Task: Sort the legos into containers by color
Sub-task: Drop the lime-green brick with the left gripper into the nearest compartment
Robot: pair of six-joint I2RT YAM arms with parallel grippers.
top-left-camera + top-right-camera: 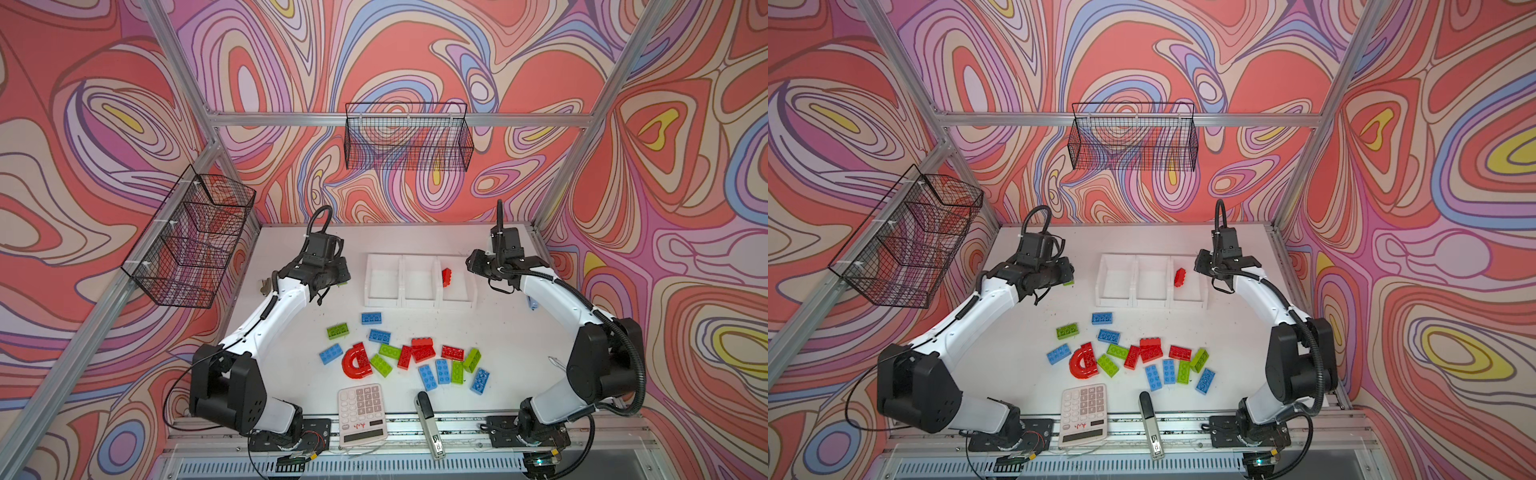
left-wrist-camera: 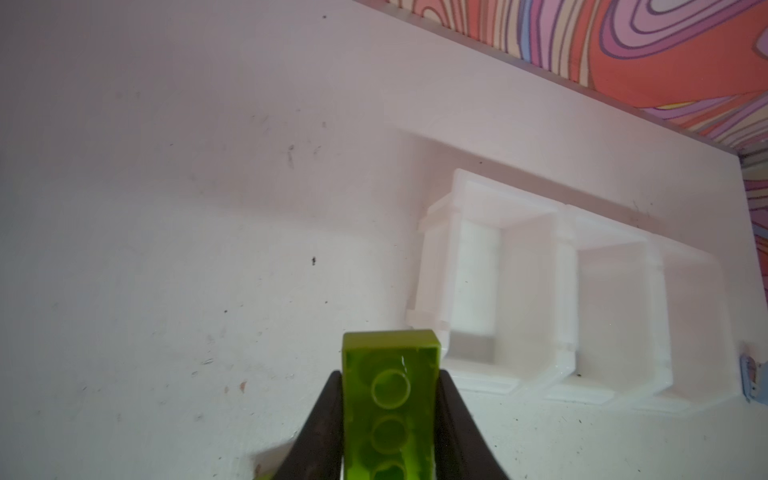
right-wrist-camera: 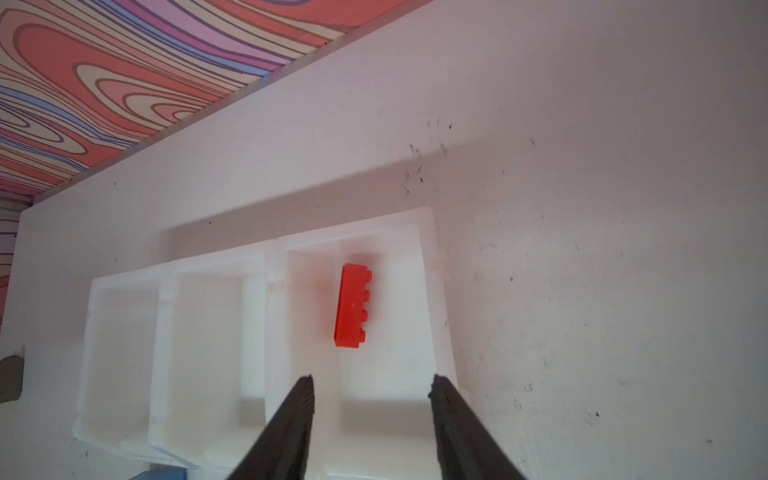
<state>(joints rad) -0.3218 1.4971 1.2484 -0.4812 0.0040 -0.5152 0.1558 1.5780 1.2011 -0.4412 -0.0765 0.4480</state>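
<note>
The flat white bench [image 1: 519, 340] under me is matte and scuffed with small dark specks. Toward its back stand three bins [image 1: 402, 286] of smooth, glossy white plastic. They are box-shaped with open tops and joined side by side in a row.

At the front edge lies a pale, flat calculator [image 1: 362, 413] with rows of grey keys. Beside it is a long, narrow stapler [image 1: 430, 424] in black and grey.

Between those and the bins the loose bricks [image 1: 399, 357] are scattered. They are chunky studded plastic blocks in red, blue and lime green, mostly oblong, and some touch or lean on each other. A shiny red D-shaped arch [image 1: 355, 366] lies at the left of the cluster.

In the right bin one red brick [image 3: 352, 305] rests on its side, studs pointing sideways. My right gripper [image 3: 372, 378] hangs over that bin with its two dark ribbed fingers standing apart, and the brick lies free beyond them.

My left gripper [image 2: 390, 374] is clamped on a translucent green brick [image 2: 390, 411], the fingers pressing its long sides and round circles showing on its face. It sits just beside the left end of the row, outside every bin.
</note>
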